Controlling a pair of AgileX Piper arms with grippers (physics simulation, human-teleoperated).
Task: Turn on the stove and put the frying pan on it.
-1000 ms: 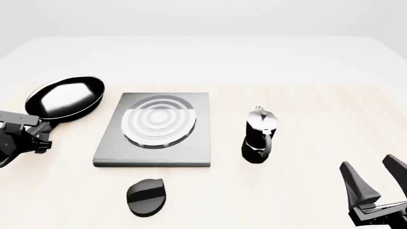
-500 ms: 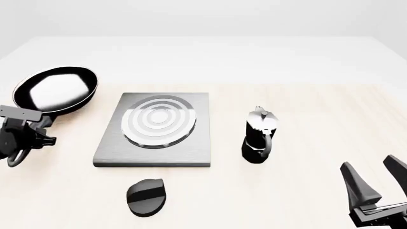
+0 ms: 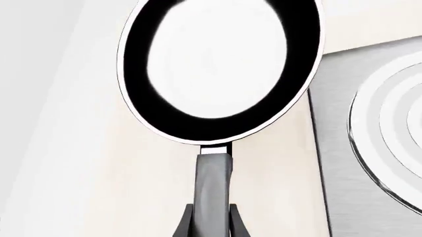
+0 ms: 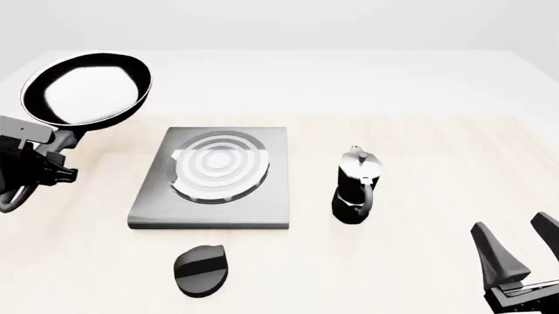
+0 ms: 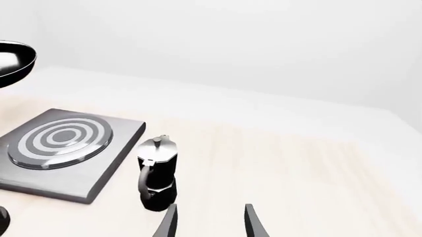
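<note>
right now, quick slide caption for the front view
Left claw holds the frying pan aloft beside the stove; right claw waits open.

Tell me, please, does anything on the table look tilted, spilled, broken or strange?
Nothing stands out. The pan is held by its handle in the left gripper, left of the stove. The moka pot stands upright and the knob lies flat. The right gripper is open.

Moka pot [image 5: 157,173] beside stove [image 5: 66,150]
</note>
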